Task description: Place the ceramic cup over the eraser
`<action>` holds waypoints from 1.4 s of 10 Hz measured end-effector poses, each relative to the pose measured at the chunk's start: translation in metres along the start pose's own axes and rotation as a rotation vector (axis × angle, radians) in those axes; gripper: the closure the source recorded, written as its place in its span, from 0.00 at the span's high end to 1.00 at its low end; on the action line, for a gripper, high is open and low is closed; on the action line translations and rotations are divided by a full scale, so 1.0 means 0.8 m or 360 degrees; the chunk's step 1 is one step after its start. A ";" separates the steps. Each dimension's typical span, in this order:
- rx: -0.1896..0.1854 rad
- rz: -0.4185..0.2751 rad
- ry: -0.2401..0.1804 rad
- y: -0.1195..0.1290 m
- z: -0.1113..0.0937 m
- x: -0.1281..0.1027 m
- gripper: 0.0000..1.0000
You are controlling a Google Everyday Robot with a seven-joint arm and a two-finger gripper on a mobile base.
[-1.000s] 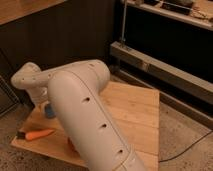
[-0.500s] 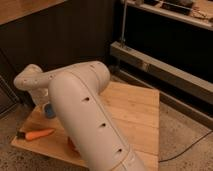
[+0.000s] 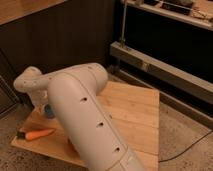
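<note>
Against the views from a second and half a second ago, I find almost nothing changed. The arm (image 3: 82, 117) still lies across the frame from the bottom centre up to the left middle. The carrot (image 3: 35, 134) sits where it did at the lower left.

By my count there is one white arm and one wooden board (image 3: 135, 107) filling the middle of the frame. One orange carrot lies on the board's lower-left corner. One small patch of blue (image 3: 48, 111) peeks out at the arm's left edge, and I take it for the ceramic cup, though too little shows to be certain. One reddish sliver (image 3: 71, 145) shows under the arm near the bottom, too small to name. One dark cable (image 3: 187, 150) runs over the floor at the lower right. One metal rack (image 3: 160, 62) crosses the upper right.

The gripper (image 3: 42, 103) hangs below the arm's rounded end in the left middle of the frame, just above the blue patch and mostly masked by the arm. It is part open, but I cannot tell whether it touches or holds the cup. The eraser is out of my sight, as the arm covers the board's left part.
</note>
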 end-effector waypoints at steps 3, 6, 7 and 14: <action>0.0020 -0.0010 -0.0025 0.002 -0.003 -0.004 0.31; 0.0044 0.0005 -0.0016 -0.001 -0.013 0.001 0.03; 0.0054 0.0015 -0.0004 -0.003 -0.017 0.003 0.00; 0.0099 -0.0016 -0.0021 0.023 -0.118 -0.001 0.00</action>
